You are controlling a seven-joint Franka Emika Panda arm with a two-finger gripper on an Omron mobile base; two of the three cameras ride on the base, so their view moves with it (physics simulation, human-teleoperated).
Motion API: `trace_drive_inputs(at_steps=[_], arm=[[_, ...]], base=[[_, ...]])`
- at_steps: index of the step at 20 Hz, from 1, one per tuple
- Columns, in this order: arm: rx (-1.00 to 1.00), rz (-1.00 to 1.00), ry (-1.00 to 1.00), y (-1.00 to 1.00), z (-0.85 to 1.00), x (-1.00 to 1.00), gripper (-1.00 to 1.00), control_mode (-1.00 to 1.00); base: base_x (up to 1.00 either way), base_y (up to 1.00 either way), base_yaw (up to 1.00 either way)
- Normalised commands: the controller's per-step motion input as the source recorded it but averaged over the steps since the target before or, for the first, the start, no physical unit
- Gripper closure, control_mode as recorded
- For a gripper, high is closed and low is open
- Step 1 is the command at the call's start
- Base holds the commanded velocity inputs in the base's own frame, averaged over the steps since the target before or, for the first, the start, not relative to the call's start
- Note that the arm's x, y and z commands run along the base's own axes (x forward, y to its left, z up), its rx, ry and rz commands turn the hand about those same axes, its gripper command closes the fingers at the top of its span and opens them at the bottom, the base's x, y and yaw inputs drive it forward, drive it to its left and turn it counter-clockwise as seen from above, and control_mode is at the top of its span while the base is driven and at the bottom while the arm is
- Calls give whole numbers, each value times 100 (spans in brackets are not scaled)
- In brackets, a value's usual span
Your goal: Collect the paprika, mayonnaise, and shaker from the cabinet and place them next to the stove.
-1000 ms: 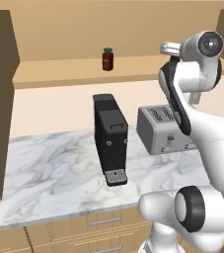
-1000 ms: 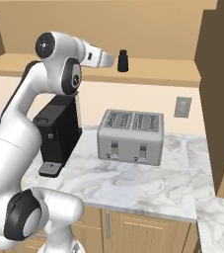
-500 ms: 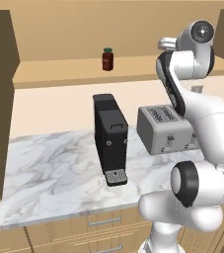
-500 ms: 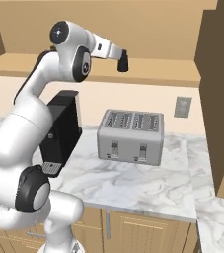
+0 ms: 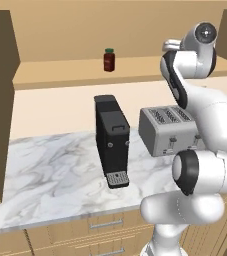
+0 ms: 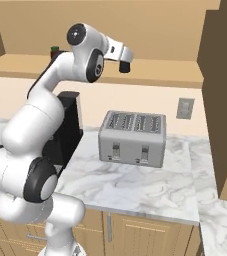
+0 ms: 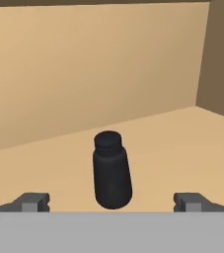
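Shaker (image 7: 112, 173), small, rigid, probably light and smooth, is seen upright on the cabinet shelf (image 7: 177, 143) between the wide-apart gripper (image 7: 112, 201) fingertips, best clamped around its broad lower body.

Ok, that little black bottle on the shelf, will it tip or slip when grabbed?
The black bottle looks rigid and probably light. Standing upright, narrow and tall, it could tip if one finger nudges it first. Its smooth round sides may slip; the open gripper should probably close on the wider body.
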Motion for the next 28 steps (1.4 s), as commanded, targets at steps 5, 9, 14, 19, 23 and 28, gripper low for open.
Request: trace_drive_inputs(at_steps=[5,9,14,19,23,28], arm=[[0,0,0,-4,-20,14,-100,-100],[0,0,0,-5,-2,20,-100,-100],[0,0,0,-6,0,25,-100,-100],[0,-2,0,-30,0,23,-100,-100],[0,0,0,-7,-1,16,-100,-100],[0,0,0,0,-4,5,-100,-100]], base=[[0,0,0],[0,0,0],[0,0,0],[0,0,0],[0,0,0],[0,0,0]])
